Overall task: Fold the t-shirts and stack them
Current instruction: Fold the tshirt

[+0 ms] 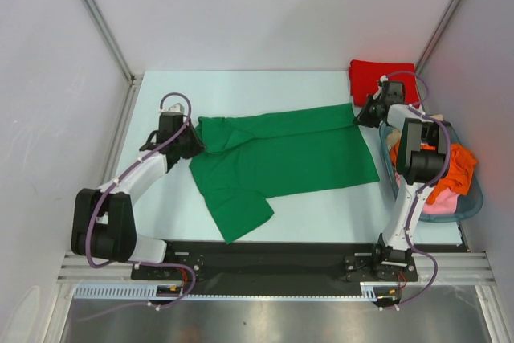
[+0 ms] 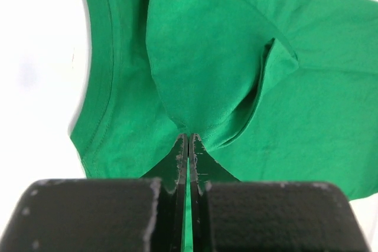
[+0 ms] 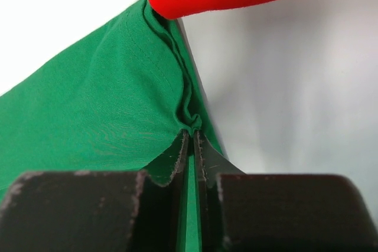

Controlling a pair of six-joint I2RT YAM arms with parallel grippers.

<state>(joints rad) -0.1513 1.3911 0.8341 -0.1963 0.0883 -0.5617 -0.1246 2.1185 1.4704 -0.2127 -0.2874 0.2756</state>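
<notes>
Top view: green shirt (image 1: 281,154) is spread across the table (image 1: 321,218), long axis left to right. Left gripper (image 1: 186,144) sits at the collar end, right gripper (image 1: 363,116) at the hem corner, folded red shirt (image 1: 381,78) just behind it.

Left wrist: jaws pressed together, pinching soft knit beside the ribbed collar.

Right wrist: jaws nipping the stitched hem, cloth bunched, red shirt just beyond.

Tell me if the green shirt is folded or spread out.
Partly folded: the green shirt lies doubled over lengthwise, one sleeve sticking out.
</notes>
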